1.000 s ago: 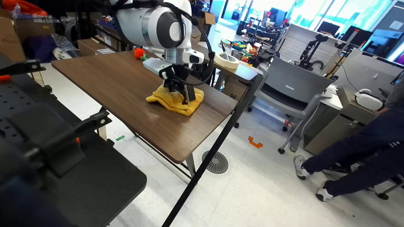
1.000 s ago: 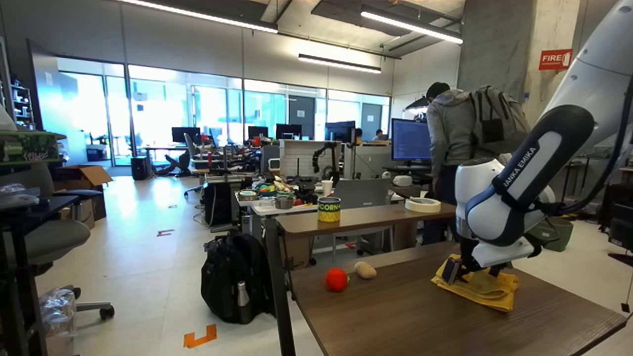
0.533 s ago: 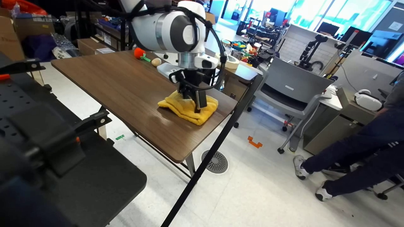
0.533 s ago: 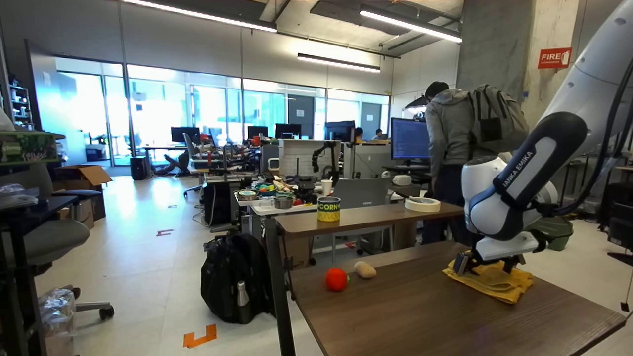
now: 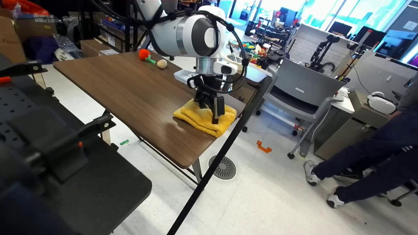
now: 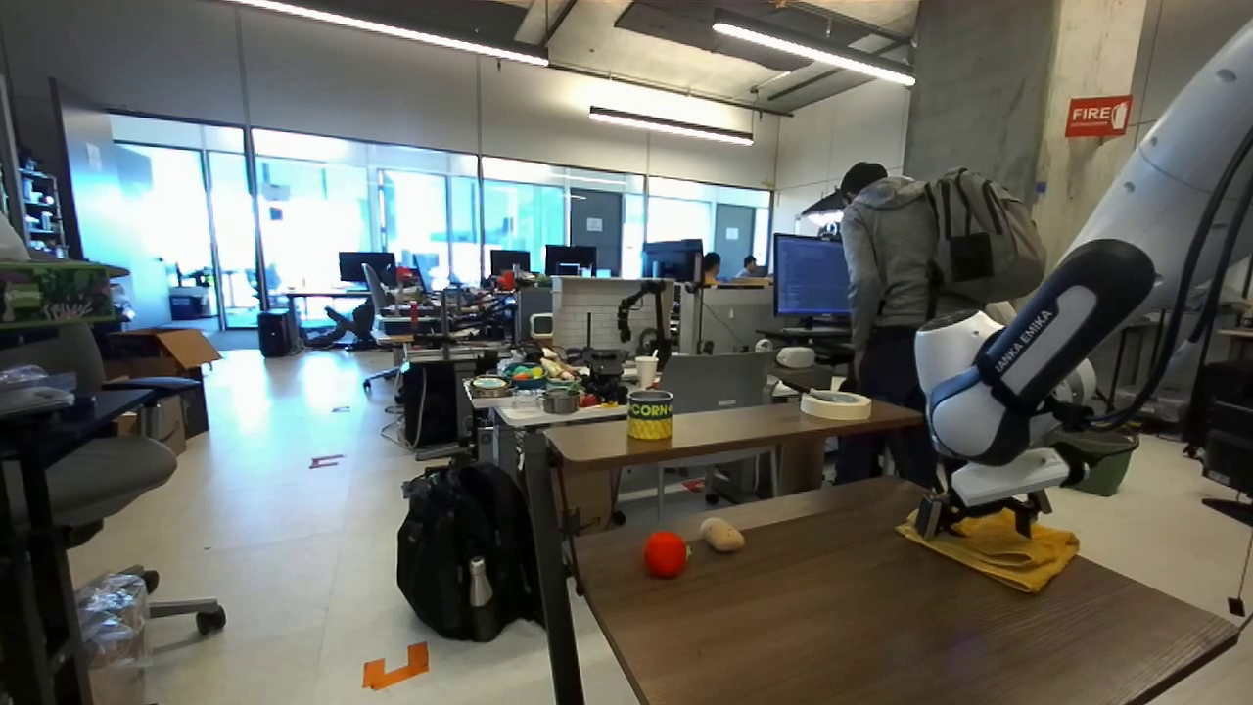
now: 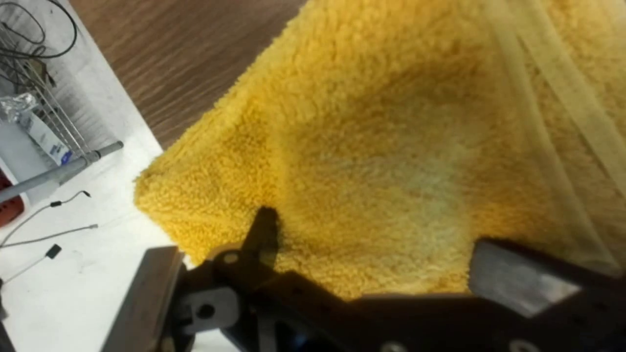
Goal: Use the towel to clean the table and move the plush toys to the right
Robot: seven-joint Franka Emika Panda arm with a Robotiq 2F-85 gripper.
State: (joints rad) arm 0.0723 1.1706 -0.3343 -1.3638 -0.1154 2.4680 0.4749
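The towel (image 5: 196, 122), a folded yellow cloth, lies flat on the dark wood-grain table (image 5: 124, 85), a corner reaching the end edge in an exterior view. My gripper (image 7: 376, 230) points down onto the towel with its fingers spread wide; only cloth surface shows between them, not pinched. In both exterior views the fingertips (image 6: 1023, 529) rest on or press into the cloth. Two plush toys sit toward the opposite end of the table: a round red one (image 6: 667, 554) with a green stem, and a beige oval one (image 6: 722, 535) beside it, both well away from my gripper.
A raised shelf (image 6: 744, 431) along the table's long side carries a corn can (image 6: 651, 415) and a tape roll (image 6: 837, 406). A slanted black post (image 5: 225, 143) stands by the table's end. A dark platform (image 5: 107, 192) lies across a gap from the table.
My gripper and the towel beneath it have slid together along the table, away from the toys and toward the end edge. The fingers have stayed spread, and both toys lie unmoved.
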